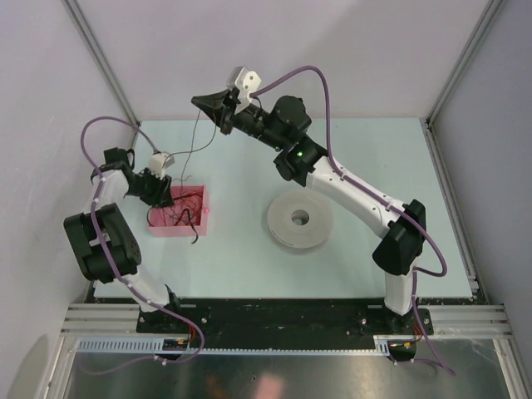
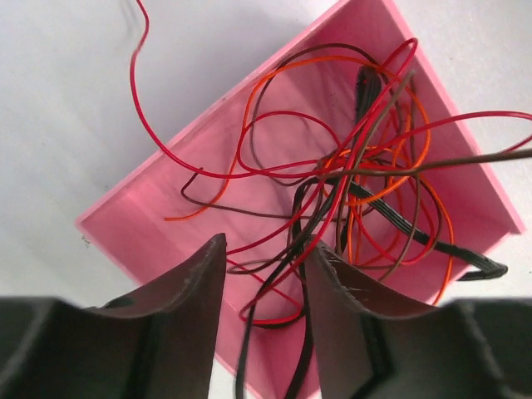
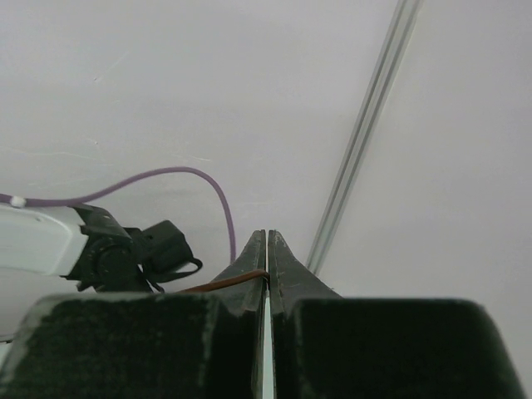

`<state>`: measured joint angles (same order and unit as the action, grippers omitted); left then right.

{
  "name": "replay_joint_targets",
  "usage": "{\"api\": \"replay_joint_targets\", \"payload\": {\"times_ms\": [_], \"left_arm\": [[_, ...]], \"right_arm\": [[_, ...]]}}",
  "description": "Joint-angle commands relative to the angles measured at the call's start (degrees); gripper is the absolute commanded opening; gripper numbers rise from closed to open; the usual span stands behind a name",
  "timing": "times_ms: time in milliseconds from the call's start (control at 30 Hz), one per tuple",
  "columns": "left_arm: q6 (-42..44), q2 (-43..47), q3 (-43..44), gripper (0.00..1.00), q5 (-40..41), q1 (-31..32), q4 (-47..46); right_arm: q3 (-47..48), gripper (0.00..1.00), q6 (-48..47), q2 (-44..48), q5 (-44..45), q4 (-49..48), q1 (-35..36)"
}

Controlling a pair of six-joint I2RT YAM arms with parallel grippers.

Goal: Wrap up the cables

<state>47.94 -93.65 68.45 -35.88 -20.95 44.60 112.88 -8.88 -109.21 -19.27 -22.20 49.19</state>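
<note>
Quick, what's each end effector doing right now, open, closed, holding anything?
Left end effector: open above the cables in the pink tray.
Right end effector: closed on one thin brown cable.

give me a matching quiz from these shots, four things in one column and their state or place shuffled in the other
Things
1. left gripper
2. right gripper
3. pink box
4. grey spool

States or places
A. lies flat on the table, to the right of the box in the top view
B. shut on one brown cable
C. open above the box, strands running between its fingers
D. holds the tangle of cables

Pairs: 1-C, 2-B, 3-D, 4-A
</note>
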Motion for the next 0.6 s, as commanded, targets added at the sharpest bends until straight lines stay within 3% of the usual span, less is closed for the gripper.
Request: {"api": "replay_joint_targets", "payload": {"times_ms": [0,233,567], "left_arm": [[-0.6,-2.9,4.6,0.4,3.8,1.1,-0.3],[-0.6,-4.4,4.8,0.04,9.1,0.8,-1.2],[-2.6,-7.7,5.8,0.0,14.2,-0.1,-1.6]], "right_arm": [[2.5,0.0,-0.5,2.2,1.4,-2.9,0.2],[4.1,0.0,-0.1,4.2,4.0,-4.8,-0.7],[4.9,0.0,1.0,9.4,6.2,-4.9,-2.9]]}}
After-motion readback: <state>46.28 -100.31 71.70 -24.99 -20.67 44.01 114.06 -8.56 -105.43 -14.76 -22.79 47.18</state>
